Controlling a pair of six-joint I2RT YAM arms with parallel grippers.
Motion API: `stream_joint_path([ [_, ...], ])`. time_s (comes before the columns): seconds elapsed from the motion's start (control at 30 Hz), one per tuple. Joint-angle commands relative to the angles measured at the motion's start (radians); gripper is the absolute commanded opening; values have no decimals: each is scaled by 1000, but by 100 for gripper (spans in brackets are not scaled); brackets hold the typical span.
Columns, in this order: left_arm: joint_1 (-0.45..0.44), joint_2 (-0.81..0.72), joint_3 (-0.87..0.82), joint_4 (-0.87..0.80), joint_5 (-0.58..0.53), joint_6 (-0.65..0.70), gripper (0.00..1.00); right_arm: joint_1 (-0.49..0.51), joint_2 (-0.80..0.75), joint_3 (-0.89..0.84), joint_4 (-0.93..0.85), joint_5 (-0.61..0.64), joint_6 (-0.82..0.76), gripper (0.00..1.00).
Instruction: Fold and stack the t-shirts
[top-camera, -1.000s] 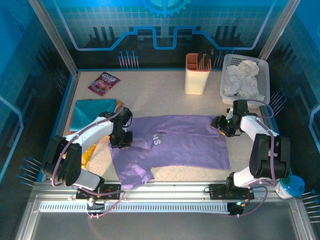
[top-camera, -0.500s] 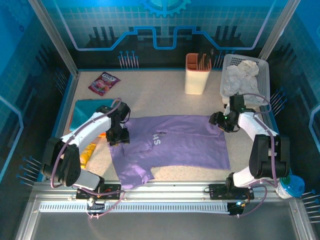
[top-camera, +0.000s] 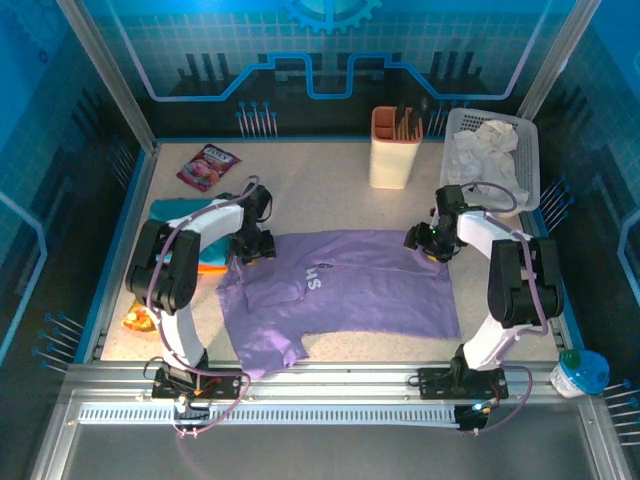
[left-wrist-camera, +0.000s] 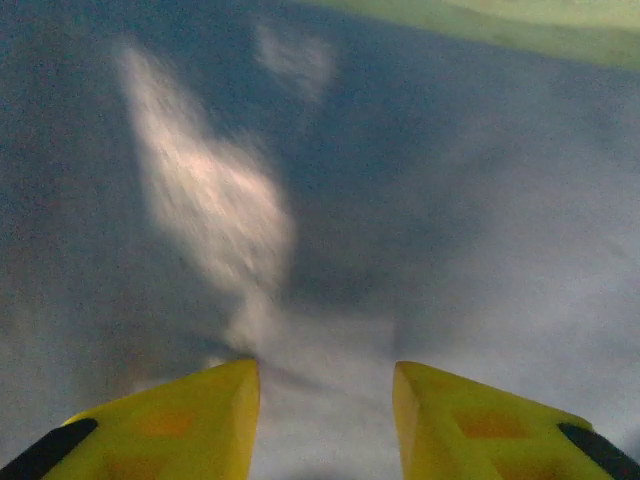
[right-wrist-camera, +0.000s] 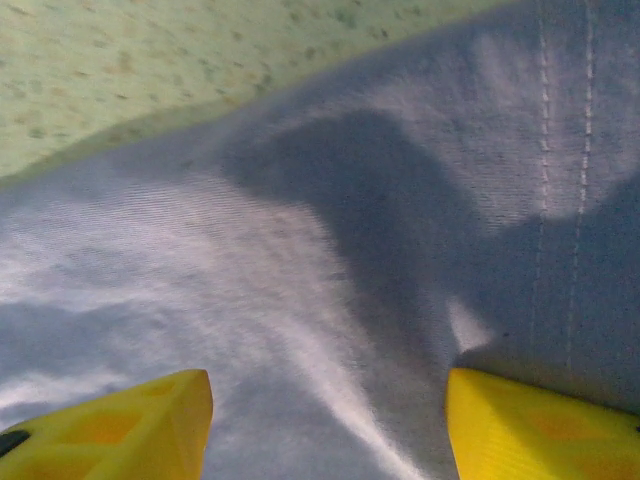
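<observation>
Lavender t-shirt (top-camera: 350, 290) spread flat in the middle of the surface (top-camera: 320, 190)
The left pincer (top-camera: 257, 244) hangs released over the shirt's far-left corner, fingers apart above the cloth; the right pincer (top-camera: 422, 240), also released, sits at the far-right corner. A teal t-shirt (top-camera: 172, 212) lies by the surface's left edge

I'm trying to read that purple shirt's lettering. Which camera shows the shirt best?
The top external view: the lavender t-shirt lies spread on the table, its outline and white chest lettering visible. The left wrist view gives a blurred close-up of its cloth; the right wrist view shows cloth near a stitched hem.
</observation>
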Motion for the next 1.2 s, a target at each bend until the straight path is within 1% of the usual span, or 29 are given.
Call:
stream_joint_path([
  [0.0, 30, 43, 59, 37, 28, -7, 41, 24, 48, 65, -71, 116, -12, 63],
  [0.23, 47, 141, 166, 4, -5, 29, 40, 26, 145, 188, -158, 274, -61, 62],
  [0.43, 55, 188, 266, -10, 34, 44, 40, 25, 205, 287, -165, 397, -94, 61],
  [0.57, 55, 208, 308, -21, 76, 41, 44, 30, 228, 337, -141, 450, -116, 61],
  [0.63, 54, 196, 323, -38, 102, 43, 50, 31, 234, 358, -122, 469, -136, 61],
  [0.67, 53, 181, 323, -42, 110, 44, 53, 31, 234, 368, -121, 471, -145, 61],
  [0.73, 52, 119, 302, -34, 135, 47, 64, 33, 221, 386, -131, 450, -150, 61],
  [0.8, 52, 56, 281, -31, 175, 47, 68, 42, 183, 364, -123, 419, -144, 61],
  [0.9, 51, -42, 244, -54, 206, 48, 69, 69, 92, 300, -120, 400, -117, 62],
  [1.03, 37, -166, 153, -77, 200, 49, 69, 131, -31, 205, -135, 343, -74, 66],
  [1.17, 13, -270, 44, -88, 184, 47, 70, 175, -98, 87, -126, 236, -10, 69],
])
